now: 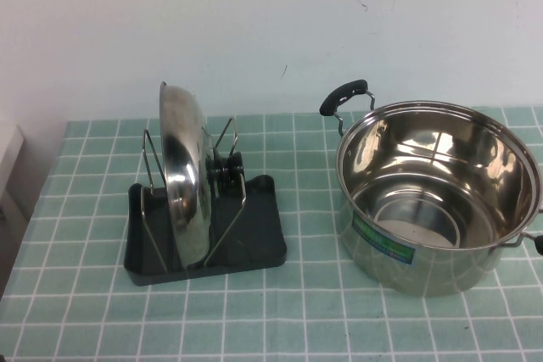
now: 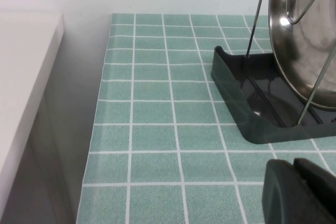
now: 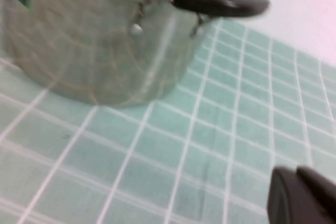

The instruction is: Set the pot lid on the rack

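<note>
The shiny steel pot lid (image 1: pixel 182 175) stands on edge in the wire loops of the black rack (image 1: pixel 254 243), left of centre on the table. Its black knob (image 1: pixel 227 167) faces the pot. Neither gripper shows in the high view. In the left wrist view my left gripper (image 2: pixel 294 170) is shut and empty, low over the tablecloth a short way from the rack (image 2: pixel 236 93) and the lid (image 2: pixel 304 40). In the right wrist view my right gripper (image 3: pixel 296 177) is shut and empty, over the cloth and apart from the pot.
A deep steel pot (image 1: pixel 437 201) with black handles and a green label stands at the right; it also shows in the right wrist view (image 3: pixel 89 40). The table's left edge (image 2: pixel 97 129) drops off beside a white surface (image 2: pixel 21 77). A white wall lies behind.
</note>
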Controlling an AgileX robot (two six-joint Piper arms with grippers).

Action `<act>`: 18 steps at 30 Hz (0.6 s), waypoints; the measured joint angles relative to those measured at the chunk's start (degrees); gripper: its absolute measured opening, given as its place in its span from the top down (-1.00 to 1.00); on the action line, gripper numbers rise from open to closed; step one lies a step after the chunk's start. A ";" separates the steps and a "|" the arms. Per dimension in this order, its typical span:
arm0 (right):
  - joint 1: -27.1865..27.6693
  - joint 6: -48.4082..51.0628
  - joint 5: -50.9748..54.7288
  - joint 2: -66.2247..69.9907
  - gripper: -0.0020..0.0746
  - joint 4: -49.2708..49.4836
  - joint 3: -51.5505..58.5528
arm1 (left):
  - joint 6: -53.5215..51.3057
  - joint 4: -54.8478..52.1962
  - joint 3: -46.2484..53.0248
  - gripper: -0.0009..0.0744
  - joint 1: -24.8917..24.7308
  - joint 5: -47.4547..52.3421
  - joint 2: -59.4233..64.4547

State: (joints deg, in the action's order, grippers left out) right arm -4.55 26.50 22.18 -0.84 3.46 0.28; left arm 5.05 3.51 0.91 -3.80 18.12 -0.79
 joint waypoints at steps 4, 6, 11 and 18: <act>4.19 -2.13 -1.69 0.00 0.95 0.00 0.81 | 0.00 0.00 0.00 0.98 0.00 0.09 0.00; 4.93 -2.46 -1.69 0.00 0.95 -0.10 0.81 | 0.00 0.00 0.00 0.98 0.00 0.09 0.00; 5.19 -3.57 -1.69 0.00 0.95 -0.47 0.81 | 0.00 0.00 0.00 0.98 0.00 0.09 0.00; 5.77 -9.28 -1.46 0.00 0.95 -0.72 0.81 | 0.00 0.00 0.00 0.98 0.00 0.09 0.00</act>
State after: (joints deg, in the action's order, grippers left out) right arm 1.22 17.22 20.72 -0.84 2.74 1.08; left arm 5.05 3.51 0.91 -3.80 18.21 -0.79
